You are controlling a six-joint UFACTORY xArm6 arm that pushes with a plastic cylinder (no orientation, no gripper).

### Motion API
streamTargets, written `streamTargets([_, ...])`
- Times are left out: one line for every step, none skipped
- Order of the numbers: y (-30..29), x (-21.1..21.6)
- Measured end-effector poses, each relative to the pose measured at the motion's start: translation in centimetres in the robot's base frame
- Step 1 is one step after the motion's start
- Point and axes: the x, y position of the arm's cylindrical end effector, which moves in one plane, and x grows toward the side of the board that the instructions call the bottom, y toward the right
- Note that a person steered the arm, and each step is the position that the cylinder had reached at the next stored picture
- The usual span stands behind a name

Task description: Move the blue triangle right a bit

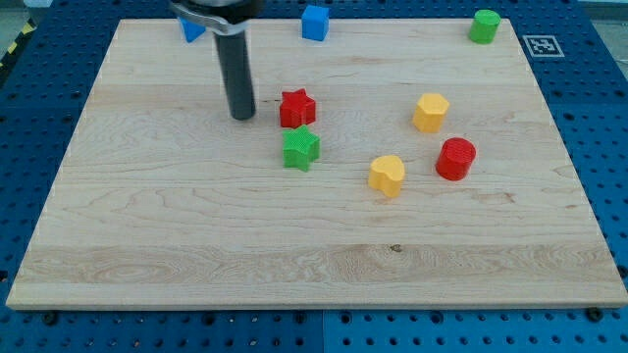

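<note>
The blue triangle (191, 29) lies at the view's top left near the board's top edge, partly hidden behind the arm's dark mount. My tip (241, 117) rests on the board well below and a little right of the triangle, apart from it. The red star (297, 108) sits just right of my tip, with a small gap between them.
A green star (301, 148) lies just below the red star. A blue cube (315, 22) sits at the top middle and a green cylinder (484, 26) at the top right. A yellow hexagon (430, 113), a red cylinder (455, 159) and a yellow heart (387, 176) lie right of centre on the wooden board (147, 245).
</note>
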Motion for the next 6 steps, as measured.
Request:
streamTargets([-3.9, -1.1])
streamTargets([-4.3, -1.3])
streamTargets([-8.9, -4.9])
streamTargets([-13.0, -10.5])
streamTargets([-11.6, -17.6])
streamTargets([-11.0, -18.6])
